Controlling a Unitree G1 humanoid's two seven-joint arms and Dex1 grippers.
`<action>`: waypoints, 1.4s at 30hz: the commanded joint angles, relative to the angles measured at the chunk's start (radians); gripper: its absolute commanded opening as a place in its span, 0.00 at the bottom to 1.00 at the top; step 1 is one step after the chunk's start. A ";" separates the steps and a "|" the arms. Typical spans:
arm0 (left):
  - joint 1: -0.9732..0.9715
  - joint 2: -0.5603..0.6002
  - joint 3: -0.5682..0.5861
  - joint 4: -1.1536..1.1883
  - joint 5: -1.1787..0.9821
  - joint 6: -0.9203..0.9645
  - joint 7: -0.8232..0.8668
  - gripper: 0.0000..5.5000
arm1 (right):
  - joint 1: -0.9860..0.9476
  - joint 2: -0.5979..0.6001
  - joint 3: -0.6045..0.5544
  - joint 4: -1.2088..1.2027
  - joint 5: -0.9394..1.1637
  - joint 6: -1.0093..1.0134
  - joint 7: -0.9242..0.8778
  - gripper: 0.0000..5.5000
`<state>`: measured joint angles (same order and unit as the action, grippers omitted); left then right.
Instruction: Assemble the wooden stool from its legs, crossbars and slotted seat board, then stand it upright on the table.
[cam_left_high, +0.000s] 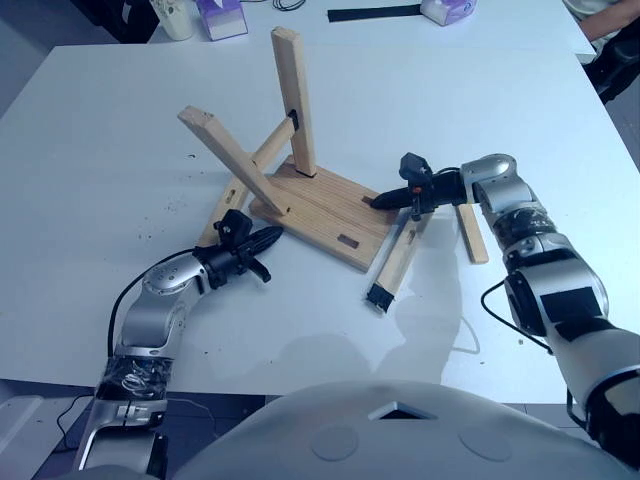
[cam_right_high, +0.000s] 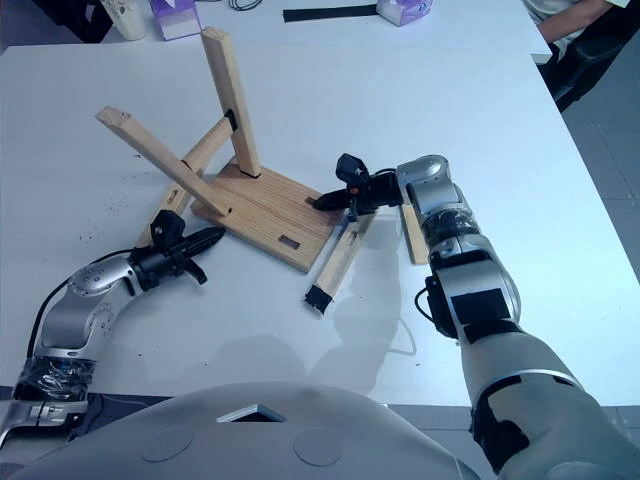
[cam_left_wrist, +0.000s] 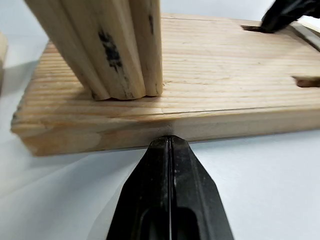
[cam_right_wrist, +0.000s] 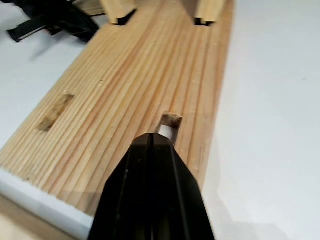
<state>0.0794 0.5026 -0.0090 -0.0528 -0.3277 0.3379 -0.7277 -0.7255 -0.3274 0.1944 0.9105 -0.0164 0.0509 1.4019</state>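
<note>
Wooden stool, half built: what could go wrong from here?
The tilted wooden leg leans away from the upright wooden leg in the slotted wooden seat board. A shove from the left arm's shut jaws at the board's edge might work it loose. The right arm's shut jaws point at an empty slot. Pushing there could slide the board against the loose wooden leg beside it.

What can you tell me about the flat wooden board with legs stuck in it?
The seat board is a pale rectangular slab of striped-grain wood, lying on the white table. From its left end rise an upright leg and a leaning leg. Two slots at its right end are empty. The shut left pincer points at its edge; the shut right pincer sits by one of them.
</note>
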 joint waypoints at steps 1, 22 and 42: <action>-0.084 0.002 -0.028 0.071 0.028 -0.020 -0.035 0.00 | 0.139 -0.035 0.057 -0.185 0.000 0.105 0.037 0.00; -0.141 -0.041 0.033 0.112 0.033 -0.070 -0.005 0.00 | 0.051 -0.106 0.000 -0.289 0.102 0.178 -0.091 0.00; -0.024 -0.021 -0.106 -0.036 0.074 0.000 -0.033 0.00 | 0.156 -0.110 0.153 -0.322 0.033 0.099 0.035 0.00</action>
<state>0.0961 0.4919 -0.1012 -0.1284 -0.2736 0.3519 -0.7625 -0.5940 -0.4617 0.3302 0.6082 0.0010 0.1378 1.4230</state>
